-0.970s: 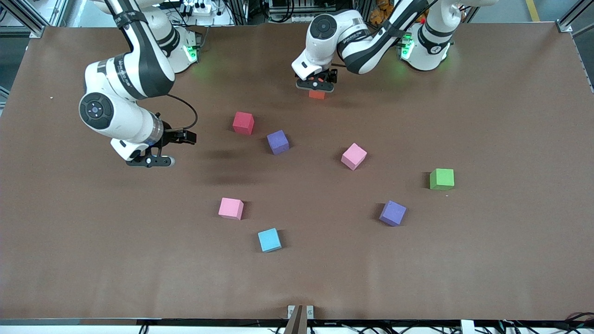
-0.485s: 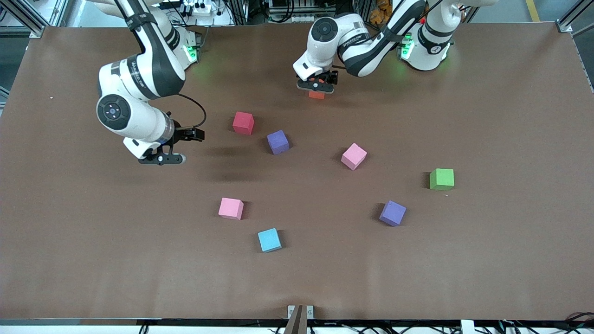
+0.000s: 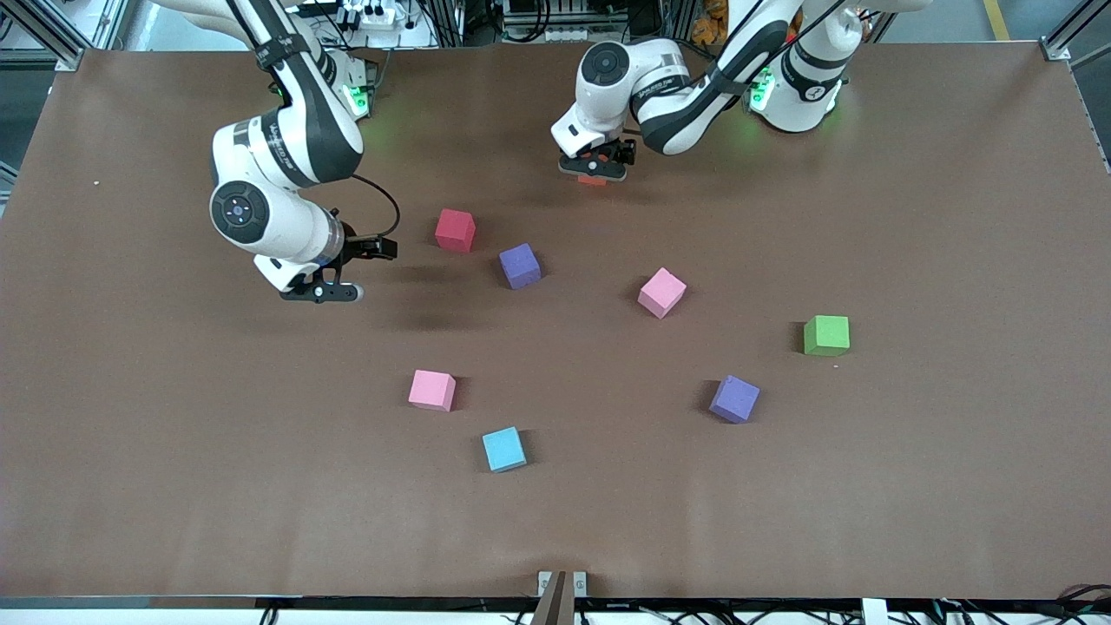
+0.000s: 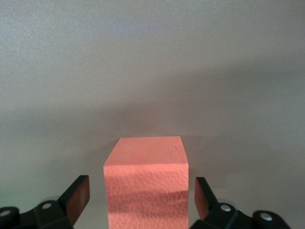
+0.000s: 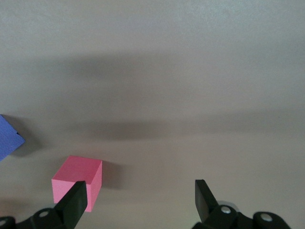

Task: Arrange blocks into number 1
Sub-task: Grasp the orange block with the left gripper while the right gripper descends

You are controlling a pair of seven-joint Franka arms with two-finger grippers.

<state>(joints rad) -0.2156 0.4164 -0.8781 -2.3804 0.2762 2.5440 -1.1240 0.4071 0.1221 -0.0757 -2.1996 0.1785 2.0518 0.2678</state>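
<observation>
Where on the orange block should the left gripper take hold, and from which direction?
Come straight down from above and pinch two opposite flat side faces. The orange block sits flat on the table with nothing beside it, and the left gripper straddles it squarely, a finger facing each side with small gaps. Its fingers look parallel to those faces, so closing should hold it without twisting.

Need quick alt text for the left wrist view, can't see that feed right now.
An orange block sits on the table between the left gripper's two jaws, with a visible gap on each side. Nothing else is in this view.
</observation>
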